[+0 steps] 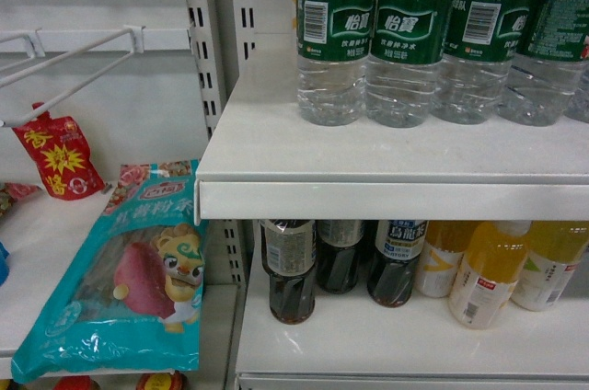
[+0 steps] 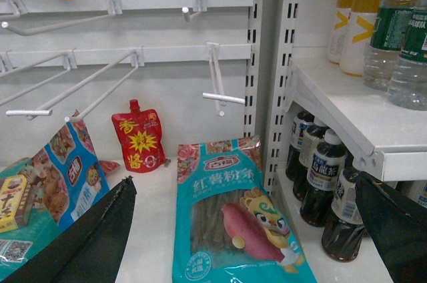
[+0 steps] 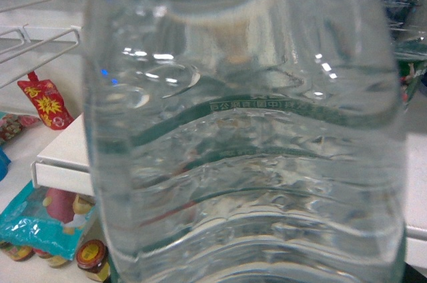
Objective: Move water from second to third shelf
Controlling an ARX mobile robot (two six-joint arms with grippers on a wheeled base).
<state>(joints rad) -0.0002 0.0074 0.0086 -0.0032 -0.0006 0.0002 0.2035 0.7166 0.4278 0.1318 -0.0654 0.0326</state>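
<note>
On my head feed the biggest thing is the white shelf (image 1: pixel 386 165) running across the right side, with a row of water bottles (image 1: pixel 405 36) standing along it, clear and ribbed with dark green labels. Under it, a lower shelf (image 1: pixel 414 339) carries dark tea bottles (image 1: pixel 291 270) with cream labels on the left and yellow juice bottles (image 1: pixel 488 275) to the right. Left of the uprights, a teal snack bag (image 1: pixel 129 280) lies on a white ledge, and a small red pouch (image 1: pixel 57 153) stands behind it by the back wall. My right wrist camera is almost filled by one water bottle (image 3: pixel 247 149), pressed very close to the lens, so I cannot tell from here whether the right gripper has hold of it or how wide its jaws stand. On the left wrist feed, the left gripper (image 2: pixel 247 229) hangs spread wide with nothing between its dark fingers (image 2: pixel 93 243), above the teal bag and beside the tea bottles. Neither gripper shows on the head feed.
</note>
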